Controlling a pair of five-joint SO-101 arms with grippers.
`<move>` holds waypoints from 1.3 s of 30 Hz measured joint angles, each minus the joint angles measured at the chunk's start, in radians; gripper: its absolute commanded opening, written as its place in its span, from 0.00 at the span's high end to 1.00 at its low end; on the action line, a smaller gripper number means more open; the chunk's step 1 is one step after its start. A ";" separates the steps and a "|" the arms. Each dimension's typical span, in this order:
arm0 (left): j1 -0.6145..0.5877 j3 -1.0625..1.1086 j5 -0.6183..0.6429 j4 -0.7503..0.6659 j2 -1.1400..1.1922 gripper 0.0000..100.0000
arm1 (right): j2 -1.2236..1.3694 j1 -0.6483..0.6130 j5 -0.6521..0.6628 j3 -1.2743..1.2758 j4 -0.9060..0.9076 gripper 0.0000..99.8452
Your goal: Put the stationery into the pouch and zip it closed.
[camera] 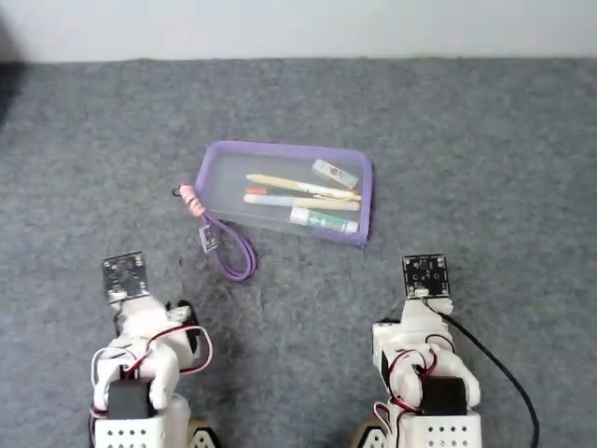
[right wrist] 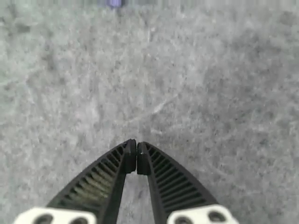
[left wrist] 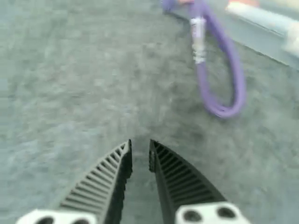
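Both arms sit folded at the near edge of the high view, the left arm (camera: 140, 364) and the right arm (camera: 429, 373) well apart on the grey felt table (camera: 485, 168). Beyond and between them lies the clear purple-edged pouch (camera: 229, 187), flat, with pens (camera: 300, 191), a small eraser-like piece (camera: 334, 173) and a white-and-green tube (camera: 324, 220) inside. A pink zip pull (camera: 191, 199) sits at its left end, and a purple strap (camera: 233, 252) loops toward the left arm; whether the zip is fully shut cannot be told

Left wrist view: the left gripper (left wrist: 140, 147) holds nothing, its fingers a narrow slit apart over bare felt, the strap loop lying ahead

Right wrist view: the right gripper (right wrist: 136, 148) has its tips pressed together, empty, above the felt
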 measured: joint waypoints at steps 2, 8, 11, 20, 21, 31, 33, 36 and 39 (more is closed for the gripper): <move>-0.054 0.000 -0.002 0.005 0.000 0.93 | 0.000 0.000 0.000 0.000 0.008 0.99; -0.058 0.000 -0.002 0.009 0.000 0.93 | 0.000 0.000 0.000 0.002 0.008 0.99; -0.018 0.000 0.002 0.009 0.000 0.93 | 0.000 0.000 0.000 0.002 0.008 0.99; 0.037 0.000 -0.002 0.009 0.000 0.93 | 0.000 0.000 0.000 0.002 0.008 0.99; 0.038 0.000 -0.002 0.009 0.000 0.93 | 0.000 0.000 0.000 0.002 0.008 0.99; 0.038 0.000 -0.002 0.009 0.000 0.93 | 0.000 0.000 0.000 0.002 0.008 0.99; 0.038 0.000 -0.002 0.009 0.000 0.93 | 0.000 0.000 0.000 0.002 0.008 0.99; 0.038 0.000 -0.002 0.009 0.000 0.93 | 0.000 0.000 0.000 0.002 0.008 0.99; 0.038 0.000 -0.002 0.009 0.000 0.93 | 0.000 0.000 0.000 0.002 0.008 0.99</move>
